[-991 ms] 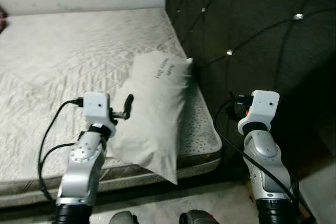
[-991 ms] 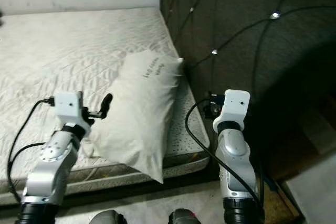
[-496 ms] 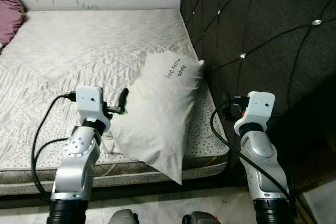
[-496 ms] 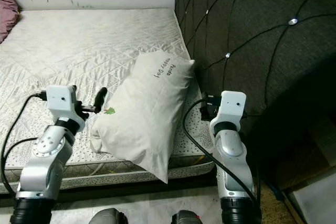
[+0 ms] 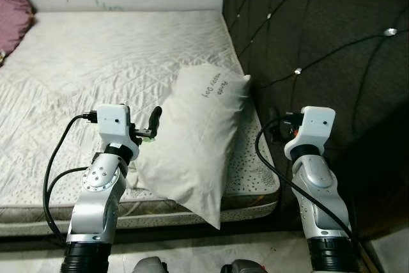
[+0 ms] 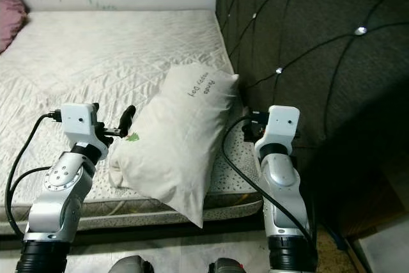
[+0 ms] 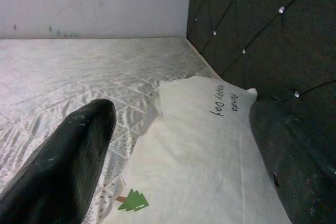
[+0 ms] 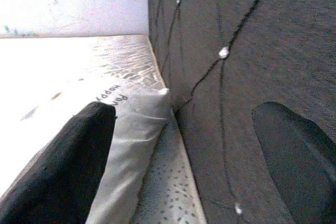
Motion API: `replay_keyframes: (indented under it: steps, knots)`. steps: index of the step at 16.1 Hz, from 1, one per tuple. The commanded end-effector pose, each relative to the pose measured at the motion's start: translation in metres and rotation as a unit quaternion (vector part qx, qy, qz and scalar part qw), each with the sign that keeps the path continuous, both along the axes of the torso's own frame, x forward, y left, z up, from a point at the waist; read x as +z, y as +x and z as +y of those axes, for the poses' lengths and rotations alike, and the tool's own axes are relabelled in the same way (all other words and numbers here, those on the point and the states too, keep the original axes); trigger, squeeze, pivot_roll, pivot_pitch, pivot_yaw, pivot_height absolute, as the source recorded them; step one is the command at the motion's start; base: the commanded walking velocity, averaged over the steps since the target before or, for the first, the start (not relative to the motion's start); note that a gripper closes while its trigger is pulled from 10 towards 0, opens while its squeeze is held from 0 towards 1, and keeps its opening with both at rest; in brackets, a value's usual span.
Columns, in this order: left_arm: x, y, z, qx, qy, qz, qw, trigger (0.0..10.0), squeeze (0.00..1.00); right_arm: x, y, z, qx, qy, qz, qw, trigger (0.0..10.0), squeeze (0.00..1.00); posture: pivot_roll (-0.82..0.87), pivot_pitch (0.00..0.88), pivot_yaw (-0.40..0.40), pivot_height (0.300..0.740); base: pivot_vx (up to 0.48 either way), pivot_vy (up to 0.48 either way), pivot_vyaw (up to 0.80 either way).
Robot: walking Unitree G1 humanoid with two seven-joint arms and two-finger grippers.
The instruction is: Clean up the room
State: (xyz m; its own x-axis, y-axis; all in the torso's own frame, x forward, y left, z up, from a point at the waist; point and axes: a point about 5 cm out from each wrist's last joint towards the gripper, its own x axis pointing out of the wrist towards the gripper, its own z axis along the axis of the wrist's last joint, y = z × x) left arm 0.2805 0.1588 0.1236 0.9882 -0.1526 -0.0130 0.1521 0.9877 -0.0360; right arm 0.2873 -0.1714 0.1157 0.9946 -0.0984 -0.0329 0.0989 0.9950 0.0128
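Bed [image 5: 96,62] edge: pillow [image 5: 195,139] overhangs, may slide off if nudged; both my jaws spread, empty.

Headboard [image 5: 332,36] close beside pillow [image 5: 195,139]

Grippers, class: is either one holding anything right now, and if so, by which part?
Nothing is held. The left gripper sits open beside the pillow, and the right gripper is open between the pillow and the headboard.
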Motion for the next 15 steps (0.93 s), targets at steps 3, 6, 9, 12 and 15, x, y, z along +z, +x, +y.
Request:
replay_keyframes:
  steps: [3, 6, 9, 12, 15]
  knots:
    - [0.0006, -0.0005, -0.0015, 0.005, 0.006, -0.008, 1.000, 10.0, 0.00, -0.0005, 0.0006, 0.0002, 0.005, 0.004, -0.003, 1.000, 10.0, 0.00, 0.02, 0.000, -0.009, 0.704, 0.000, 0.000, 0.00]
    - [0.0030, 0.0009, -0.0015, 0.012, 0.005, -0.022, 1.000, 10.0, 0.00, -0.0008, 0.0015, -0.0003, 0.006, 0.001, -0.001, 1.000, 10.0, 0.00, 0.02, 0.000, -0.011, 0.704, 0.000, 0.000, 0.00]
    - [0.0037, 0.0011, -0.0007, 0.007, -0.001, -0.019, 1.000, 10.0, 0.00, -0.0016, 0.0020, -0.0003, 0.008, 0.000, 0.000, 1.000, 10.0, 0.00, 0.03, 0.000, -0.015, 0.704, 0.000, 0.000, 0.00]
    - [0.0045, 0.0009, 0.0002, 0.007, -0.005, -0.023, 1.000, 10.0, 0.00, -0.0020, 0.0031, 0.0001, 0.012, -0.002, 0.001, 1.000, 10.0, 0.00, 0.03, 0.000, -0.017, 0.704, 0.000, 0.000, 0.00]
    - [0.0058, -0.0002, 0.0018, 0.003, -0.006, -0.030, 1.000, 10.0, 0.00, -0.0022, 0.0039, -0.0001, 0.015, -0.006, 0.003, 1.000, 10.0, 0.00, 0.03, 0.000, -0.017, 0.704, 0.326, 0.000, 0.00]
